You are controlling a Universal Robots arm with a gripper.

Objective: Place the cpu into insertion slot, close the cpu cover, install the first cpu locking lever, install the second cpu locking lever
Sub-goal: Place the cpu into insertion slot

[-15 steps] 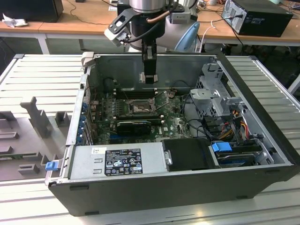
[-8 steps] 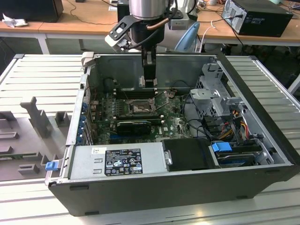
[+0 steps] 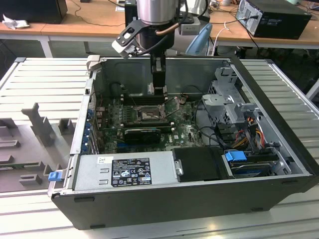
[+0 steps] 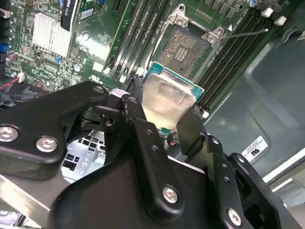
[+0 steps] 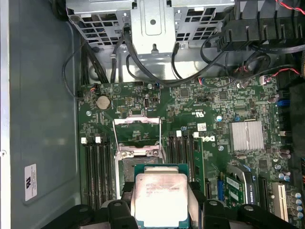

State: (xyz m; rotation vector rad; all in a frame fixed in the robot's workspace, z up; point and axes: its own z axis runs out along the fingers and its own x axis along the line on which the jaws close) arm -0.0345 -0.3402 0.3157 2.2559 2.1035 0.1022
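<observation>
Small flat square silvery-topped cpu (image 5: 161, 202) pinched by two opposite edges in the black two-finger gripper (image 3: 159, 90), metal lid facing up, no real long axis, hanging partly over the square dark insertion slot (image 4: 188, 47) on the green motherboard (image 5: 214, 109). Thin silver-grey cpu cover (image 5: 137, 119) frame flipped open beyond the slot, long black memory slots (image 5: 97, 167) flanking it. All inside an open dark tower case (image 3: 164, 204) on a ribbed grey table (image 3: 45, 79).

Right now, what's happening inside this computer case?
The arm's gripper is shut on the cpu, holding it above the green motherboard inside the open computer case. The cpu hangs near the insertion slot, not in it. The slot sits bare, with the cpu cover swung open.
</observation>
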